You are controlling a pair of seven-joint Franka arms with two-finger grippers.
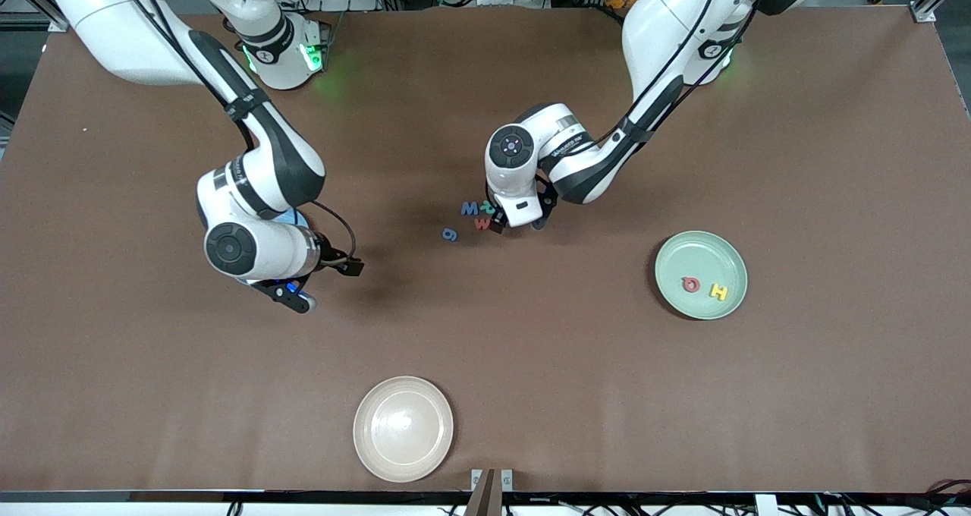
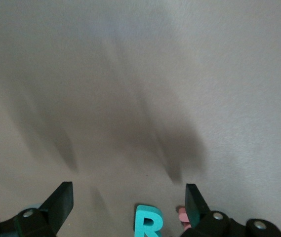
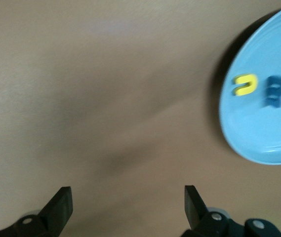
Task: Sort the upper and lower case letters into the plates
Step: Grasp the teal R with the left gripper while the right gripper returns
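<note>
Four letters lie mid-table: a blue M [image 1: 470, 209], a teal R [image 1: 490, 210], a red W [image 1: 482, 224] and a blue g [image 1: 450, 234]. My left gripper [image 1: 516, 224] hangs open low over them. In the left wrist view [image 2: 128, 193] the teal R [image 2: 147, 224] lies between its fingers and the red letter [image 2: 181, 215] by one fingertip. The mint green plate [image 1: 701, 254] holds a red letter [image 1: 690, 284] and a yellow H [image 1: 718, 292]. My right gripper [image 1: 293, 297] is open and empty [image 3: 126, 195] beside the light blue plate [image 3: 259, 133], which holds a yellow letter [image 3: 245, 84] and a blue letter [image 3: 275, 92].
The right arm hides most of the light blue plate [image 1: 294, 217] in the front view. A cream-white glossy plate [image 1: 403, 429] sits empty near the table's edge closest to the front camera. Brown tabletop lies between the plates.
</note>
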